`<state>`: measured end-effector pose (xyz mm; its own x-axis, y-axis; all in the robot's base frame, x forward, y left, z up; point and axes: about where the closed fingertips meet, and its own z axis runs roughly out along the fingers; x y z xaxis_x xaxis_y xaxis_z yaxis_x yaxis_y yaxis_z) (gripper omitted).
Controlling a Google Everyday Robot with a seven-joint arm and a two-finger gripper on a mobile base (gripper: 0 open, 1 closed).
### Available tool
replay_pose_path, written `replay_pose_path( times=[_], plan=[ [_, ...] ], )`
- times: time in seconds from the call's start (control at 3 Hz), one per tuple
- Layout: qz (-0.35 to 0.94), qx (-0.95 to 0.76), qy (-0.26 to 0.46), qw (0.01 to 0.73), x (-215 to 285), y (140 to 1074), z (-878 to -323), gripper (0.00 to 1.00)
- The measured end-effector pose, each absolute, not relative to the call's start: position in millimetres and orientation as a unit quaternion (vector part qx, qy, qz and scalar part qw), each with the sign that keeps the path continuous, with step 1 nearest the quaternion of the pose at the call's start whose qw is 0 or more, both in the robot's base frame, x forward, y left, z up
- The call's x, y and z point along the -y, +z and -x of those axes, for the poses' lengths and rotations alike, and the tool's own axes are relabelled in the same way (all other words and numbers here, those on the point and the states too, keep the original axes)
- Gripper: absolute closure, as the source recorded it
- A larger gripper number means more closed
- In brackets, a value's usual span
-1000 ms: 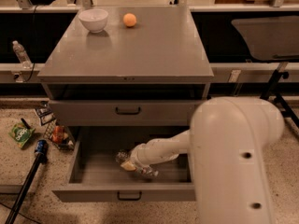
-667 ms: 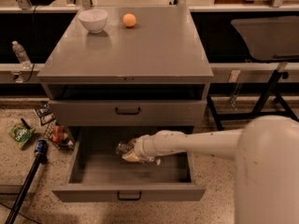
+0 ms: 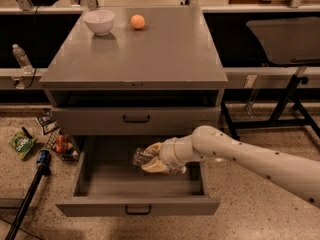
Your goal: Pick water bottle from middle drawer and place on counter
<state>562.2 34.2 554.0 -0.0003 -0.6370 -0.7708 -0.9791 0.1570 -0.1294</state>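
The middle drawer [image 3: 137,206] stands pulled open at the bottom of the grey cabinet. My gripper [image 3: 153,159] reaches in from the right on a white arm and is shut on the water bottle [image 3: 139,156], a clear crinkled bottle lying sideways between the cream fingers [image 3: 152,149]. The bottle's other end pokes out to the left of the gripper. It is held a little above the drawer floor. The counter [image 3: 150,54] is the flat grey cabinet top above.
A white bowl [image 3: 99,21] and an orange [image 3: 138,21] sit at the back of the counter. The upper drawer [image 3: 136,119] is shut. Another clear bottle [image 3: 21,56] stands on the left ledge. A green packet [image 3: 21,145], a wire basket [image 3: 62,145] and a blue-tipped pole [image 3: 35,179] lie on the floor at left. A dark table [image 3: 285,39] stands at right.
The arm's bulky elbow has swung out of the frame to the right. The gripper has closed on the bottle and raised it slightly off the drawer floor.
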Motion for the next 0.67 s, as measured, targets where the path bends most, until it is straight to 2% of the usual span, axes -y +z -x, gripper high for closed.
replay_pose_path(
  times=[0.33,0.67],
  plan=[
    [0.599,-0.658,0.25,0.381,-10,599,-543,1.0],
    [0.596,-0.646,0.28,0.386,1,686,-535,1.0]
  ],
)
